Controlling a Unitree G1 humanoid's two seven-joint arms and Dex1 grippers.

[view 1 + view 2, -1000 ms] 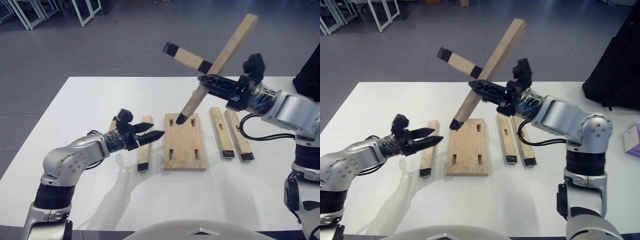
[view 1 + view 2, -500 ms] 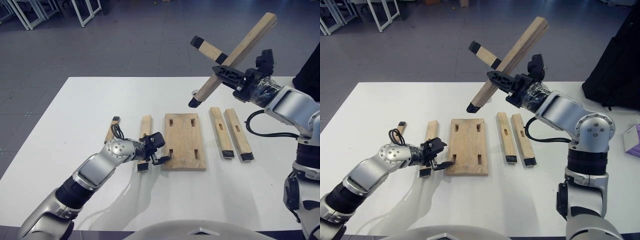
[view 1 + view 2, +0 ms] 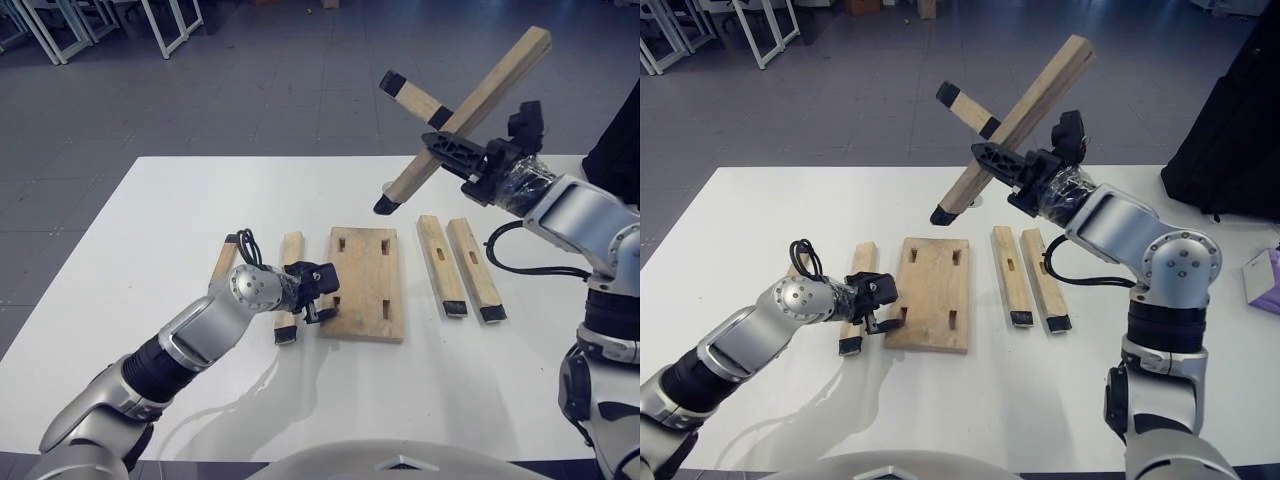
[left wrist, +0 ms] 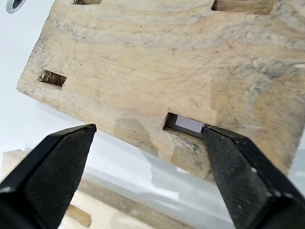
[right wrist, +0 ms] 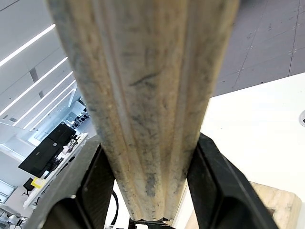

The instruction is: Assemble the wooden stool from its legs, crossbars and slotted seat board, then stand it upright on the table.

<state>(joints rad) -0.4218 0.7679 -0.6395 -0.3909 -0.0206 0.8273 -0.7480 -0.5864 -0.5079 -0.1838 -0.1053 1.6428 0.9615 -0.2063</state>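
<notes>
The slotted seat board lies flat at mid-table, a little askew. My left gripper is open at the board's left edge, its two fingers straddling that edge beside a slot. High over the table's far right, my right gripper is shut on a long wooden leg with a black-tipped crossbar fixed across it. The leg slants, and its black lower end hangs clear of the board. Up close, the leg sits clamped between the black fingers.
Two loose slotted legs lie side by side right of the board. Another leg and a thin bar lie left of it, under my left forearm. The white table has bare room at front and left.
My right arm moved the raised leg-and-crossbar to the right. My left gripper swung in to the board's left edge and came down open around it; the board turned slightly.
</notes>
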